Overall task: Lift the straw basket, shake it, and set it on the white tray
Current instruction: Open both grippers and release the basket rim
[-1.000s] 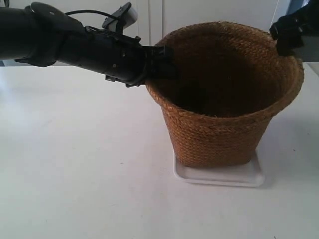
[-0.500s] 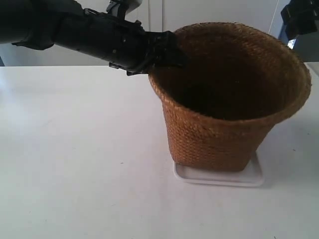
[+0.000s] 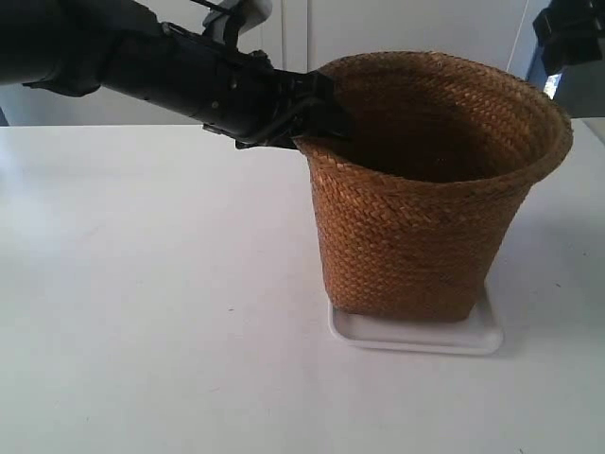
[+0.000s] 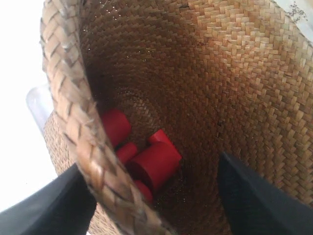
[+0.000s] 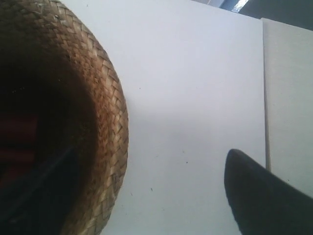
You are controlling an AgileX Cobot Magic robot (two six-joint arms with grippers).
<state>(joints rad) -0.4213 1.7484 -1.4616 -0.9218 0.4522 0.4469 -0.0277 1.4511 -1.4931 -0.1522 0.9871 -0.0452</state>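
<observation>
The straw basket stands upright with its base on the white tray. The arm at the exterior view's left reaches to the basket's near-left rim. This is my left gripper, and it is open. In the left wrist view my left gripper straddles the braided rim, one finger outside and the other well inside. My right gripper hangs open above the far-right rim. My right gripper holds nothing in its wrist view, beside the rim.
Several red blocks and cylinders lie on the basket's bottom. The tray sits on a white table. White cabinet panels stand behind it. A seam runs across the table surface near the right gripper.
The basket was tipped toward the camera and now stands level on the tray. The arm at the exterior view's right rose off the rim. The other arm shifted slightly with the rim.
</observation>
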